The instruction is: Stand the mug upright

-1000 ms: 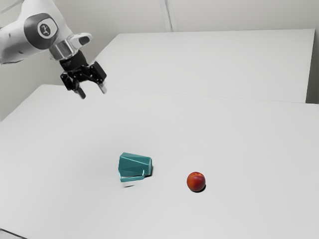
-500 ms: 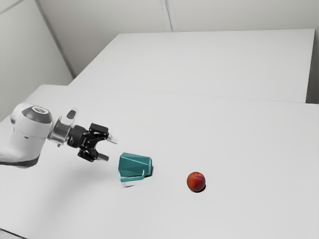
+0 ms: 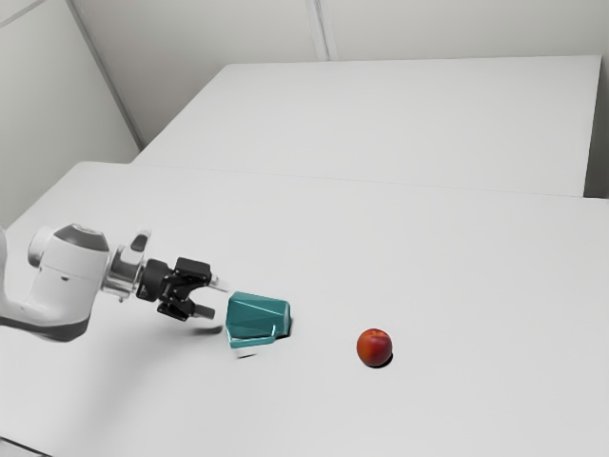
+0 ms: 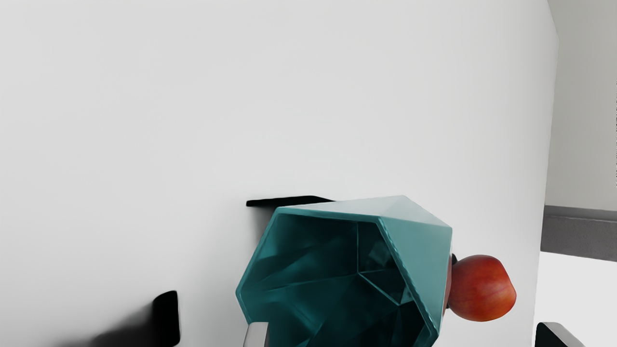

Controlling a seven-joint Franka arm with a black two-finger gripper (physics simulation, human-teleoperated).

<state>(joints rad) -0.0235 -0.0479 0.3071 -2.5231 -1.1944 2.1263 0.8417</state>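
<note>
In the exterior view, the mug lies on its side on the desk, its handle toward the camera. The gripper is near the mouth end, fingers spread and holding nothing. Driving straight ahead from here could shove the mug toward the round red fruit or set it rolling, since nothing braces it. The gripper also looks low, so a dip might scrape a fingertip on the desk.

In the wrist view, the open mouth faces the gripper. One finger overlaps the opening while the other stands outside the mug's wall. Advanced on that line, the first could catch the rim or slip inside, and closing would then likely pinch one wall only; such an off-centre grip could let the mug twist or drop while being tipped up.
</note>
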